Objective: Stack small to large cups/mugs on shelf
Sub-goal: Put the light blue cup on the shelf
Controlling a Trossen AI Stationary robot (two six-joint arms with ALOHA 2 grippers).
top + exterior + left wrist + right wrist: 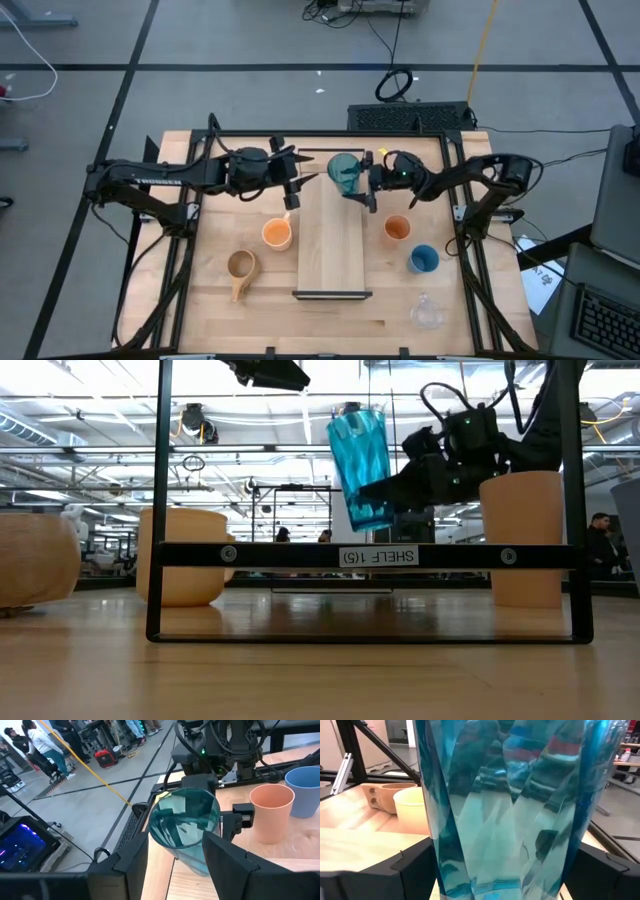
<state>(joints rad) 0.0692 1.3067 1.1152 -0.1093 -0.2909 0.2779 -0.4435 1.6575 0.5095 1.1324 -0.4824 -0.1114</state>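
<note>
My right gripper [360,188] is shut on the tall teal tumbler [345,172] above the far end of the shelf [332,250], a long light-wood board. In the low view the tumbler [362,465] hangs just above the shelf's dark rail [300,555]. My left gripper [292,190] is open and empty just left of the tumbler, and higher than it in the low view [268,372]. In the left wrist view its fingers [135,865] stand short of the tumbler [187,827] without touching it. My right gripper pinches the tumbler's side walls [445,865] between its two fingers, on the tumbler's lower half [372,508]. The fingers [392,488] come about level from the table's right side. The tumbler is lifted clear of the shelf, mouth up and slightly tilted.
The orange mug with a pale handle [277,233] and the tan handled mug [240,268] stand left of the shelf. The orange cup [397,229], the blue cup [423,260] and the tiny clear glass [427,312] stand right of it. People show in the room beyond.
</note>
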